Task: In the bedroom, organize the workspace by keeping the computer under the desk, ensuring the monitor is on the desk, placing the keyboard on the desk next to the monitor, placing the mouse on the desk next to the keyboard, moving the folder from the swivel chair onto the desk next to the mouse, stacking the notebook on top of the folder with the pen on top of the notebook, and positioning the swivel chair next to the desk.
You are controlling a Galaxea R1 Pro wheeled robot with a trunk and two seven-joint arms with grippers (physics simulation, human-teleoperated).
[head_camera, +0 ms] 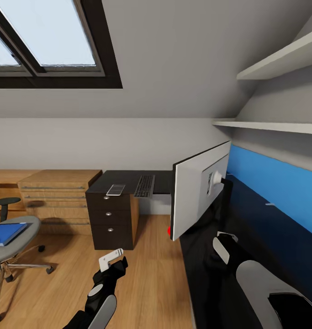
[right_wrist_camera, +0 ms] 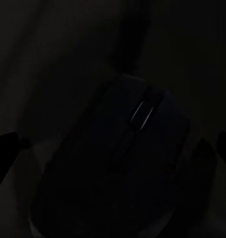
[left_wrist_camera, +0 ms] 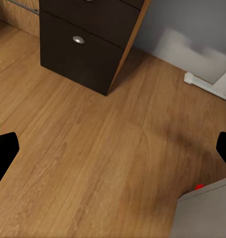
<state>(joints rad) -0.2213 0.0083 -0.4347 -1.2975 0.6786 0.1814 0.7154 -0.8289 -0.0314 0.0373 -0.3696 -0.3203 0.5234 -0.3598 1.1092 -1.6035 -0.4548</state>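
From the head, the slim grey-framed keyboard (head_camera: pixel 145 186) lies at the black bench's (head_camera: pixel 128 179) far edge; the left wrist shows open jaws over wood floor (left_wrist_camera: pixel 93 163); the right wrist's spread jaws flank the small dark rounded mouse (right_wrist_camera: pixel 135 148), seemingly light, slippery, best pinched by its sides.

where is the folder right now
In the head view the blue folder lies on the chair seat at the far left, left of the drawer unit.
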